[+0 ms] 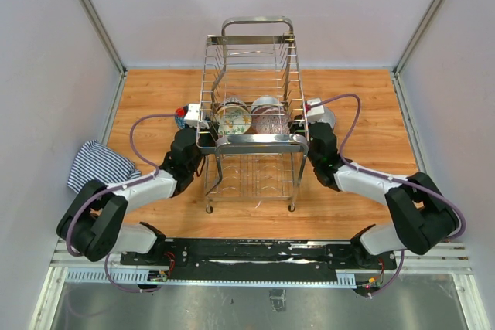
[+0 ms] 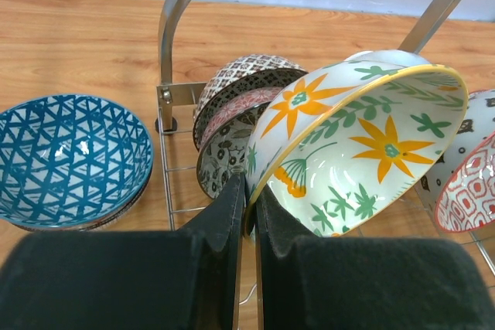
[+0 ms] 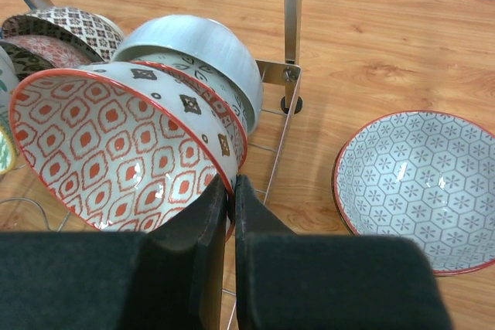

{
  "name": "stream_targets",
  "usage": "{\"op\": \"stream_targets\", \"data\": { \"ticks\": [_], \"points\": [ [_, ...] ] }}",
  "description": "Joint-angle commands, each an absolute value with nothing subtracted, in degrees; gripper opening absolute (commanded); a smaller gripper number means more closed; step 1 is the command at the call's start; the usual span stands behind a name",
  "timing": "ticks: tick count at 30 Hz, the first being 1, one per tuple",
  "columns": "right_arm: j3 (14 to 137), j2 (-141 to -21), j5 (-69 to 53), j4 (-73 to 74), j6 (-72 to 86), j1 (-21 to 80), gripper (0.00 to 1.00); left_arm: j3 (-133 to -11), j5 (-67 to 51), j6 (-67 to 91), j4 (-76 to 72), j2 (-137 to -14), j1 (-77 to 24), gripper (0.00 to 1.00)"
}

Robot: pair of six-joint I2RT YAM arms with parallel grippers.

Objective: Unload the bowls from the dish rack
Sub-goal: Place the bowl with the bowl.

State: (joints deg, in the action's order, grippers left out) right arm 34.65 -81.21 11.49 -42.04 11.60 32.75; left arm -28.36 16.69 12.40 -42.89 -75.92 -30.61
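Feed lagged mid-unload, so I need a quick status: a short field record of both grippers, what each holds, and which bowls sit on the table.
left gripper: shut on rim of white ceramic bowl with orange flowers and green leaves
right gripper: shut on rim of white bowl with red diamond pattern
rack: chrome wire dish rack, both gripped bowls tilted inside it, other patterned bowls beside them
table, left of rack: blue triangle-patterned bowl on wooden table
table, right of rack: grey hexagon-patterned bowl, red rim
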Motion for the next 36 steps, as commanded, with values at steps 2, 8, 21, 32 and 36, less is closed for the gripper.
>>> {"op": "stream_targets", "data": {
  "ticks": [2, 8, 21, 32, 36],
  "points": [
    [38.62, -76.73, 11.73, -40.51, 12.61, 33.66, 0.01, -33.38, 17.31, 14.09, -40.16, -72.77, -31.03, 0.01],
    [41.1, -74.67, 12.15, -34.21, 12.84, 33.65, 0.01, -36.42, 17.83, 14.8, -33.68, -72.33, -31.03, 0.0],
    [44.24, -71.7, 12.36, -24.08, 13.86, 32.85, 0.01, -40.11, 13.52, 18.47, -24.42, -73.15, -27.29, 0.0],
    [46.49, -70.19, 9.04, -15.24, 17.12, 26.77, 0.01, -42.93, 8.37, 21.32, -16.84, -72.2, -21.1, 0.0],
    [47.83, -69.74, 7.74, -11.43, 17.35, 23.95, 0.01, -44.68, 6.28, 21.74, -14.03, -72.61, -19.19, 0.0]
  ]
}}
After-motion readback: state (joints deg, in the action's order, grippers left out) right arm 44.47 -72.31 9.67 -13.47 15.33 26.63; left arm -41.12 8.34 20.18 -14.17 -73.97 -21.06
